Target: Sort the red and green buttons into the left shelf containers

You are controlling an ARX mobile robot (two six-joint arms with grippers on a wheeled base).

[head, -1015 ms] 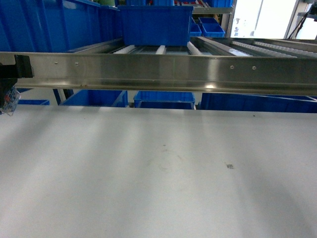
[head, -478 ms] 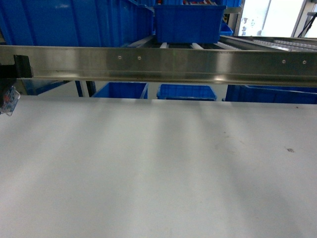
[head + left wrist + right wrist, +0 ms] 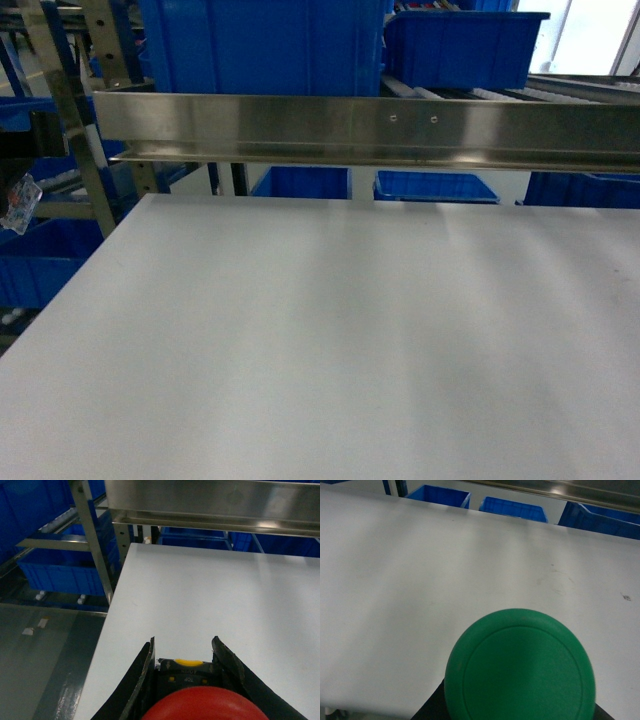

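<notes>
Buttons appear only in the two wrist views; the head view shows neither of them and neither arm. In the left wrist view the red button (image 3: 200,703) sits at the bottom edge, its round cap cut off by the frame, with a dark body behind it bearing a yellow mark and the word TOP. The left pincer (image 3: 183,652) is closed on that body, one black finger (image 3: 141,680) pressed to each side. It hangs over the left part of the white bench (image 3: 210,595), near the bench's left edge. Left of that edge the same view shows grey floor (image 3: 45,660) and a blue bin (image 3: 62,575) on a low shelf, largely outside the head view. The head view gives the steel rail (image 3: 350,125) across the far side of the bench and a large deep blue bin (image 3: 265,45) above it, its top out of frame. In the right wrist view the green button (image 3: 520,666) fills the lower middle, its cap hiding the right pincer; whether the fingers grip it cannot be told. Blue trays (image 3: 512,507) lie beyond the bench.
</notes>
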